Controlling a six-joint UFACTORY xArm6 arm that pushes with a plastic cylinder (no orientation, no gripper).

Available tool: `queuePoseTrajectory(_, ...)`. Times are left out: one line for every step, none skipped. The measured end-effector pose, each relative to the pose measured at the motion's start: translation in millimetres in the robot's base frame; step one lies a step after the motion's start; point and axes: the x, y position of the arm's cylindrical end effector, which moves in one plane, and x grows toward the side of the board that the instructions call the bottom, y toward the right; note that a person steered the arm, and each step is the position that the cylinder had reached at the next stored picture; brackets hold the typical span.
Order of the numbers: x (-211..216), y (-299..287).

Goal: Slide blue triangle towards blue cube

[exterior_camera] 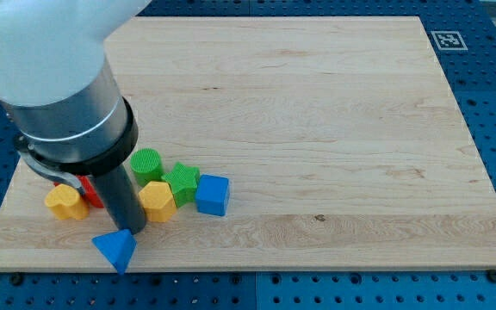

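Observation:
The blue triangle [115, 250] lies near the board's bottom edge at the view's lower left. The blue cube [213, 194] sits up and to its right, a short gap away. My tip [131, 227] is at the triangle's upper right edge, touching or almost touching it, between the triangle and the yellow block [157, 201]. The dark rod rises from there into the large white and grey arm body at the view's upper left.
A green cylinder [146, 164] and a green star-shaped block [182, 182] sit above the yellow block, left of the cube. A yellow block [65, 203] and a partly hidden red block [89, 191] lie left of the rod. The wooden board [334, 129] carries them all.

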Motion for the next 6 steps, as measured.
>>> queuePoseTrajectory(4.7,-31.2)
queuePoseTrajectory(8.4,-81.3)
queuePoseTrajectory(38.1,-77.0)
queuePoseTrajectory(38.3,-42.3)
queuePoseTrajectory(24.1,21.8)
queuePoseTrajectory(17.5,45.5)
